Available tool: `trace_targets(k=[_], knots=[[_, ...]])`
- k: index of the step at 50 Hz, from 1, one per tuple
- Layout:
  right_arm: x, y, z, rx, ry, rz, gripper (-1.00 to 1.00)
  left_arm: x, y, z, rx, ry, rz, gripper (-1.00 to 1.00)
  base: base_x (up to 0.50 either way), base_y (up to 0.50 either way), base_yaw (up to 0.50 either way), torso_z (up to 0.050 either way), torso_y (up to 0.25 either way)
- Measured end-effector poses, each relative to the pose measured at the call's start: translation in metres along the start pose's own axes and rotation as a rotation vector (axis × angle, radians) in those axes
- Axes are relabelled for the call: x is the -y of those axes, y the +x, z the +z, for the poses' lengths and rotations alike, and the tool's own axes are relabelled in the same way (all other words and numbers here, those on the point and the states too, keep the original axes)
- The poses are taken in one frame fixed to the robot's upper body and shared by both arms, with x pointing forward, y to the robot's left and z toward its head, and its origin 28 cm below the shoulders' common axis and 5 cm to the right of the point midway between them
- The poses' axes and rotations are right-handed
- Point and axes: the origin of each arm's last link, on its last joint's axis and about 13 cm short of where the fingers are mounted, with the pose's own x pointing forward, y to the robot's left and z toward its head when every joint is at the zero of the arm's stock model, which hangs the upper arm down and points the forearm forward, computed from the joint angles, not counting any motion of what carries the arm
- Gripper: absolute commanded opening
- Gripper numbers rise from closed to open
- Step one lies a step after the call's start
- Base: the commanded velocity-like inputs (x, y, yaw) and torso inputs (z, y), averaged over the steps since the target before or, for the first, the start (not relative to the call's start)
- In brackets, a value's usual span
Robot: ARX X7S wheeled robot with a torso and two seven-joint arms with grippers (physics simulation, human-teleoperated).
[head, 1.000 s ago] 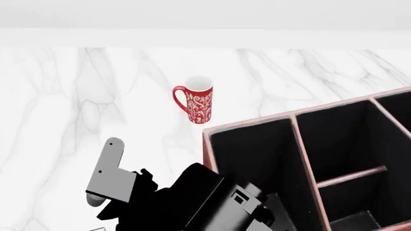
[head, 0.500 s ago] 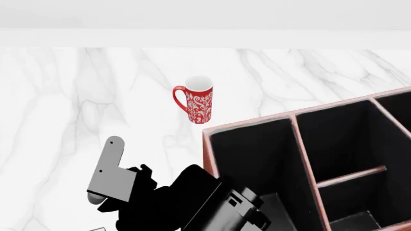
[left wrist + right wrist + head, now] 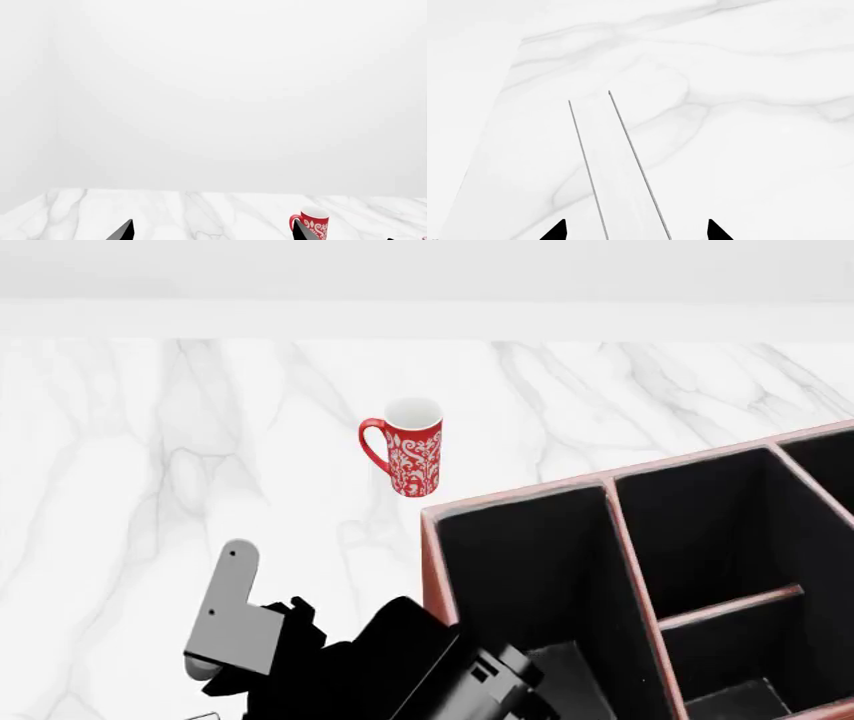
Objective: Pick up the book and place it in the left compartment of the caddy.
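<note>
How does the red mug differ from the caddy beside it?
The mug is a small round cylinder with a handle, while the caddy is a far larger box split by thin dividers. The mug is bright red with a white pattern, and the caddy is plain reddish-brown. The mug's inside is white, the caddy's black. Both stand upright and open-topped on the marble table.

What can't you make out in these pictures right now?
Book: no black cover in any view; right wrist shows only a pale slab, perhaps its pages.
Caddy: cut off by head view's right and bottom edges.
Left compartment: near end hidden behind the robot's arm.
</note>
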Motion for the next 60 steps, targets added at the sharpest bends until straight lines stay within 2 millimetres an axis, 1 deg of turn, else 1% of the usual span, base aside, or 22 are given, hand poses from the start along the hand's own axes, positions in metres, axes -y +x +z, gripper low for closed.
trace_targets(k=[23,40,41,60], knots=[[0.0,0.008,-0.013,-0.023,0.022,0.018,1.0,0.0,-0.001,0.001,0.007,0.002,0.0,1.0,0.0,0.0,0.0,0.0,0.0],[0.0,0.011,-0.018,-0.031,0.028,0.012,1.0,0.0,-0.001,0.002,0.009,0.003,-0.003,1.0,0.0,0.0,0.0,0.0,0.0],[0.0,0.011,-0.018,-0.031,0.028,0.012,-1.0,0.0,-0.001,0.002,0.01,0.003,-0.003,1.0,0.0,0.0,0.0,0.0,0.0],[-0.001,0.012,-0.02,-0.01,0.065,0.014,-1.0,0.0,-0.002,0.001,0.013,0.005,-0.003,1.0,0.0,0.0,0.0,0.0,0.0]])
